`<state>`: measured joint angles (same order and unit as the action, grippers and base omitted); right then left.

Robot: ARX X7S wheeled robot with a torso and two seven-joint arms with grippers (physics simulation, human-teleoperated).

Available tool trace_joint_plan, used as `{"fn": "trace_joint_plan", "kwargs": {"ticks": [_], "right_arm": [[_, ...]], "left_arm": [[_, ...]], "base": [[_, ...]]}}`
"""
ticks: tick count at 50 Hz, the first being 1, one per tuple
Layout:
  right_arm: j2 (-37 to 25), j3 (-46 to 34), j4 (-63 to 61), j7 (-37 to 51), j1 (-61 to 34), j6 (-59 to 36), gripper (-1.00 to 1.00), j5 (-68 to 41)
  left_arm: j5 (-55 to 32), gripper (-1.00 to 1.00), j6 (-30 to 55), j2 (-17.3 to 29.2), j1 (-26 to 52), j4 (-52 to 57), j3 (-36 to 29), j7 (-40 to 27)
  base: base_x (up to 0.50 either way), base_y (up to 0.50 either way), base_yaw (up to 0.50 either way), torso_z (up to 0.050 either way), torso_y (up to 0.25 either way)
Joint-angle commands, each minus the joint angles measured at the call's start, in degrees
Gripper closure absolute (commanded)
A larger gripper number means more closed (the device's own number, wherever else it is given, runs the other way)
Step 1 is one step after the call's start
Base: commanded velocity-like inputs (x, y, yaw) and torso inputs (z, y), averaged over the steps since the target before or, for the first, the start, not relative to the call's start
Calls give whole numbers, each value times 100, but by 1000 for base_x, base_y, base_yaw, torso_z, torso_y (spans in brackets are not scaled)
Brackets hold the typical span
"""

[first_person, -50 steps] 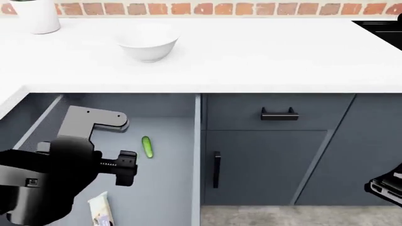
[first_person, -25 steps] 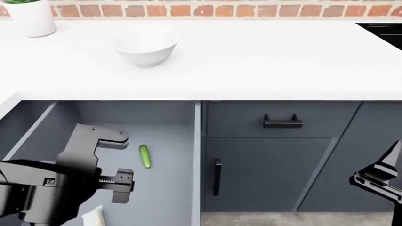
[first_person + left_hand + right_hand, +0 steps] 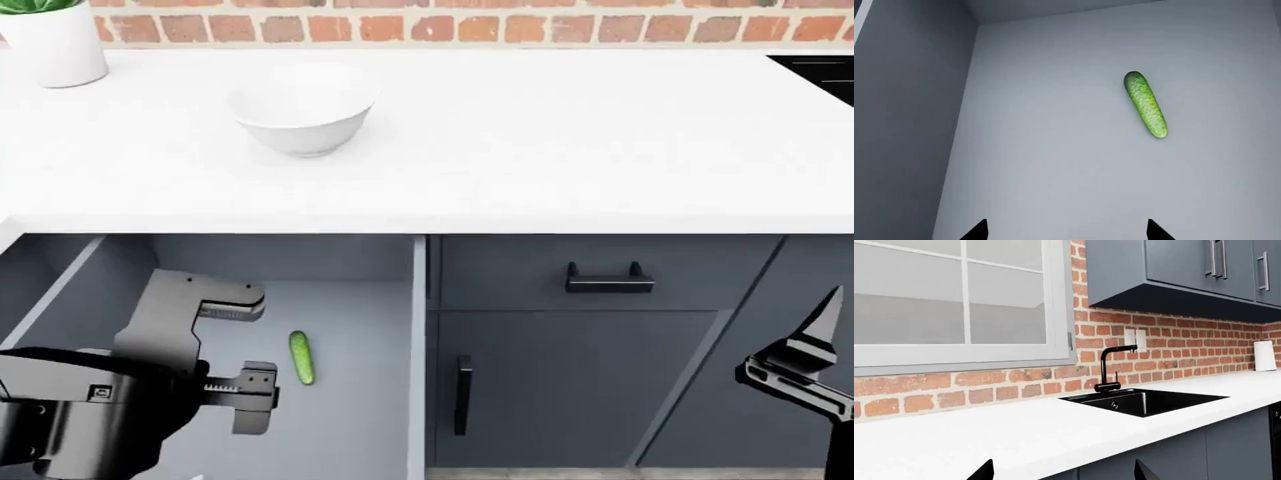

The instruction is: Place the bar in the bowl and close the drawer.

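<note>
My left claw (image 3: 240, 345) hangs at the lower left of the head view, over the pulled-out drawer (image 3: 367, 400), its two jaws spread wide with nothing between them. Just right of it a small green cucumber (image 3: 302, 358) lies flat on the drawer's light grey floor; in the left wrist view the same cucumber (image 3: 1145, 104) sits right of centre, apart from my tips. I cannot find the bar in any view. The bowl (image 3: 300, 112) stands upright on the white desk (image 3: 561, 140), in the upper left of the head view. My right claw (image 3: 801, 365) shows at the lower right edge, in front of the cabinet doors; its jaws look parted and hold nothing.
</note>
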<state>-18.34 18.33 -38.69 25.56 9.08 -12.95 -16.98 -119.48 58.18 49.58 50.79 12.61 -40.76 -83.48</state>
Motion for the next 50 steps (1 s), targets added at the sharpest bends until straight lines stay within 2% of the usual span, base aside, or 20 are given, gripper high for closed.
{"fn": "trace_joint_plan", "kwargs": {"ticks": [1, 7, 10, 15, 23, 28, 50], "right_arm": [[-29, -5, -51, 32, 9, -26, -100, -2], [-51, -21, -69, 44, 0, -57, -100, -7], [-38, -2, 5, 26, 7, -11, -100, -41], [-10, -23, 138, -42, 23, 136, -100, -66], [-21, -111, 503, -132, -206, 255, -100, -104], [-36, -71, 565, -185, -201, 309, -100, -187], [-37, -188, 862, -275, -247, 435, -100, -206]], "left_arm": [[69, -100, -73, 41, -31, 32, -49, 82], [-25, -100, -104, 96, -51, 42, -83, 50], [-413, -100, -231, 253, -126, 172, -87, -146], [-1152, -100, -831, 564, -286, 542, -96, -584], [-1483, -100, -1879, 747, -957, 1000, -83, -459], [-1476, -100, -2488, 825, -1336, 1117, 72, -290], [-1424, -100, -3127, 1184, -1735, 1525, -329, -534]], "base": [[0, 0, 0, 0, 0], [0, 0, 0, 0, 0], [0, 0, 0, 0, 0], [0, 0, 0, 0, 0], [0, 0, 0, 0, 0], [0, 0, 0, 0, 0], [0, 0, 0, 0, 0]]}}
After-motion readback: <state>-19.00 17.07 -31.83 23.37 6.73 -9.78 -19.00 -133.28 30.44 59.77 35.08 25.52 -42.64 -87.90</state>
